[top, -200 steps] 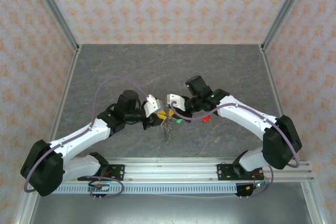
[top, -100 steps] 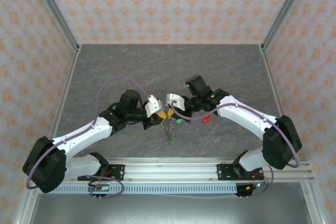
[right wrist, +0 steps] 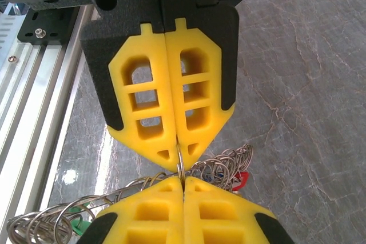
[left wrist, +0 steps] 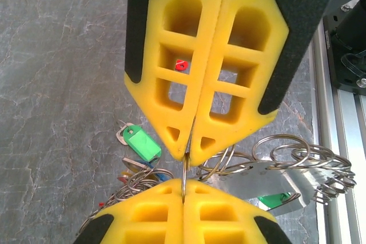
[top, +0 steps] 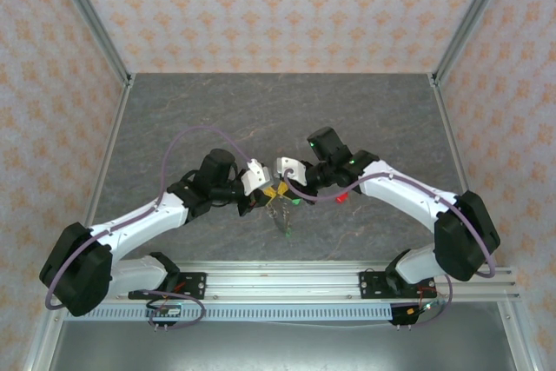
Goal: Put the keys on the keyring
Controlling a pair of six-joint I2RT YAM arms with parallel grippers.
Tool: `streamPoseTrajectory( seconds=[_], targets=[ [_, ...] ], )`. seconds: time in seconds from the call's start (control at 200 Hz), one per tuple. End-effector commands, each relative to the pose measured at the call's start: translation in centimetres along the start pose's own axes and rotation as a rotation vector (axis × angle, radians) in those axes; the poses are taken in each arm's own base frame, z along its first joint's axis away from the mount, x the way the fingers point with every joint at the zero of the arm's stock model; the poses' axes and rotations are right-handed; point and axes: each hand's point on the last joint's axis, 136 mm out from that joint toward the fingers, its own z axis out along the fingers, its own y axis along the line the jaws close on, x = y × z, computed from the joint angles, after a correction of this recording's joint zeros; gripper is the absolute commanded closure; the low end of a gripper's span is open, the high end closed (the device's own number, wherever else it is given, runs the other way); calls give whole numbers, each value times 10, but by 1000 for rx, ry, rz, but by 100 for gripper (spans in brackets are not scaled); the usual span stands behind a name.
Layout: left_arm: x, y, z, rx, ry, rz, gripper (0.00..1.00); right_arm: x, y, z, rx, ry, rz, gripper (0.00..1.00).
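Observation:
The keyring (left wrist: 289, 164) (top: 281, 215) is a bunch of linked metal split rings on a flat metal strip, hanging between the two grippers. My left gripper (left wrist: 184, 182) and right gripper (left wrist: 189, 154) meet tip to tip, each shut on the same thin wire ring (left wrist: 185, 170). In the right wrist view the right gripper (right wrist: 183, 179) is below and the left gripper (right wrist: 179, 161) above, with that ring (right wrist: 180, 168) pinched between them. A green key (left wrist: 140, 143) lies on the table. A red key (top: 341, 196) lies to the right, and red plastic (right wrist: 243, 180) shows behind the rings.
The grey stone-patterned table (top: 217, 119) is walled by patterned panels. An aluminium rail (top: 287, 282) with the arm bases runs along the near edge. Another green tag (left wrist: 274, 200) hangs under the metal strip.
My left gripper has closed onto the wire ring. The left arm has shifted slightly. The right arm has held still.

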Motion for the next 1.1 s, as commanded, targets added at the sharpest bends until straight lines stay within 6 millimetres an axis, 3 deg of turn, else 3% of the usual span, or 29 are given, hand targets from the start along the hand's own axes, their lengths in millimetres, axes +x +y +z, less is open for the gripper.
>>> streamPoseTrajectory(
  seconds=[0.0, 0.12, 0.25, 0.31, 0.38, 0.521, 0.666, 0.836, 0.986, 1.096],
  targets=[
    [-17, 6, -3, -41, -69, 43, 100, -5, 8, -2, -11, -52, -17, 89],
    [-19, 7, -4, -54, -80, 50, 100, 2, 2, -3, 14, -54, 13, 81],
    [-17, 9, -6, -78, -79, 54, 100, -7, -24, -17, 149, -145, 129, 78],
    [-16, 10, -7, -87, -77, 54, 100, -7, -47, -29, 295, -187, 228, 73],
    [-16, 11, -7, -97, -81, 54, 100, 7, -78, -45, 502, -205, 388, 71],
    [-13, 13, -6, -110, -87, 46, 100, 45, -99, -63, 677, -180, 723, 76],
    [-11, 16, -5, -124, -109, 25, 100, 90, -94, -56, 710, -67, 1022, 74],
    [-9, 16, -2, -123, -122, 7, 100, 116, -78, -21, 570, 69, 1276, 70],
    [-5, 16, -2, -127, -119, 4, 100, 120, -73, 10, 433, 148, 1445, 70],
    [-4, 16, -2, -132, -116, 2, 100, 128, -75, 19, 451, 205, 1485, 68]
  ],
)
